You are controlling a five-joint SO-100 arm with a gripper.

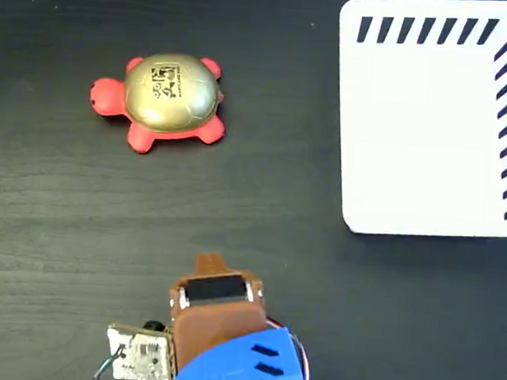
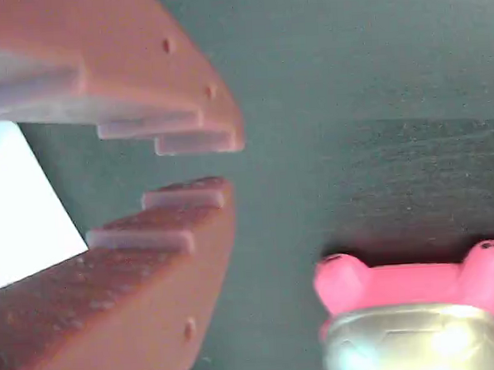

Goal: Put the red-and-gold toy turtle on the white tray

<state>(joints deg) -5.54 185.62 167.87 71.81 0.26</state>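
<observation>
Gold-shelled turtle (image 1: 161, 99) sits far left on the dark counter (image 1: 261, 208); white tray (image 1: 423, 132) far right; jaws slightly apart, empty.

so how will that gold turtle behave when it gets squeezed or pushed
The turtle looks like soft foam, so probably light and squashy. Its shiny gold shell may be slippery, and the dome could slide out of a high pinch. Sitting flat on spread legs, it should scoot rather than roll.

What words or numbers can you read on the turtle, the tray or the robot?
Turtle: a black logo is printed on the gold shell, but it is too small and blurred to read.
White tray: only black diagonal stripes along two edges, no words.
Gripper and arm: no readable text in either view.
</observation>
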